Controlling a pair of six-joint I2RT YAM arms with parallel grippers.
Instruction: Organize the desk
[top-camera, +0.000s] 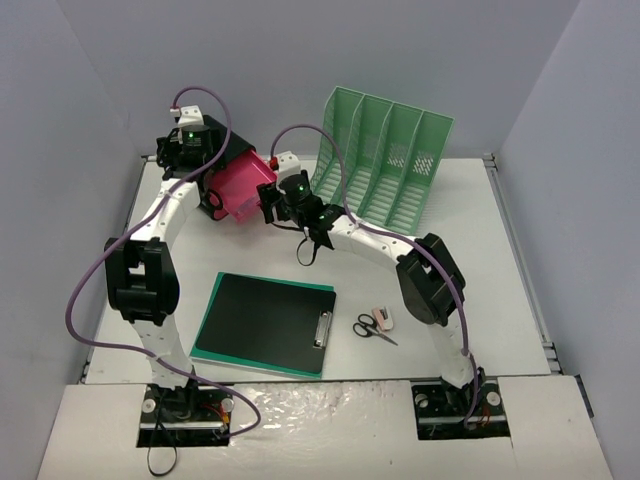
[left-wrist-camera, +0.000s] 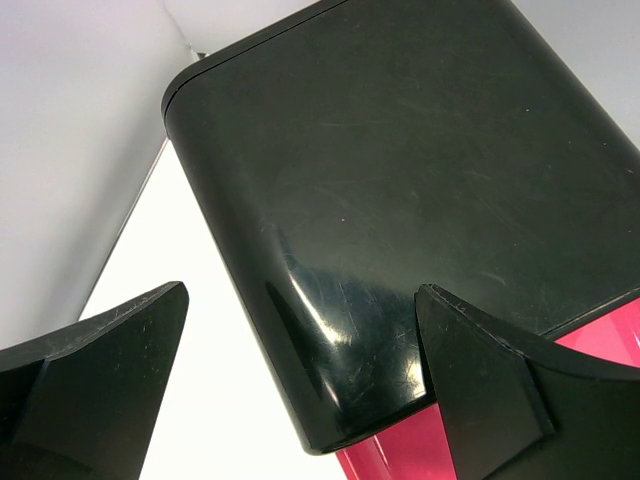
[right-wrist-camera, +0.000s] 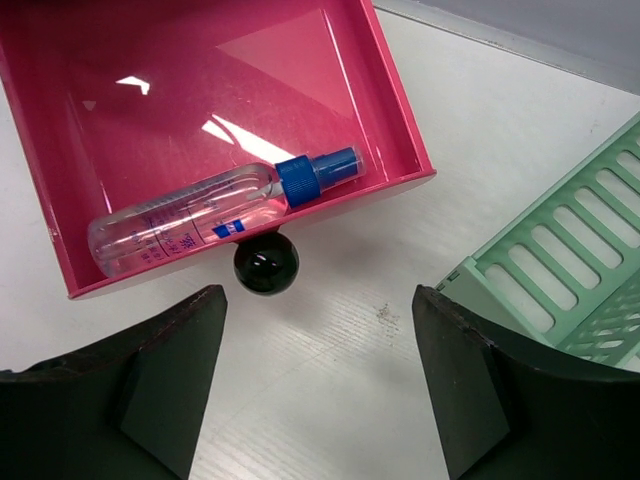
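The white desk (top-camera: 480, 270) carries a black drawer case (top-camera: 213, 197) at the back left, its pink drawer (top-camera: 243, 183) pulled out toward the middle. In the right wrist view a clear spray bottle (right-wrist-camera: 200, 212) with a blue cap lies in the drawer (right-wrist-camera: 180, 90), just behind its black knob (right-wrist-camera: 266, 262). My right gripper (right-wrist-camera: 318, 390) hovers open just in front of that knob, over bare desk. My left gripper (left-wrist-camera: 300, 390) is open wide at the case (left-wrist-camera: 400, 180); the case's lower corner sits between the fingers, nearer the right one.
A mint-green file rack (top-camera: 385, 155) stands at the back, right of the drawer and close to my right fingers (right-wrist-camera: 560, 300). A black clipboard (top-camera: 268, 318) lies on a green folder at the front. Scissors (top-camera: 372, 328) and a small pink-and-white eraser (top-camera: 384, 317) lie beside it.
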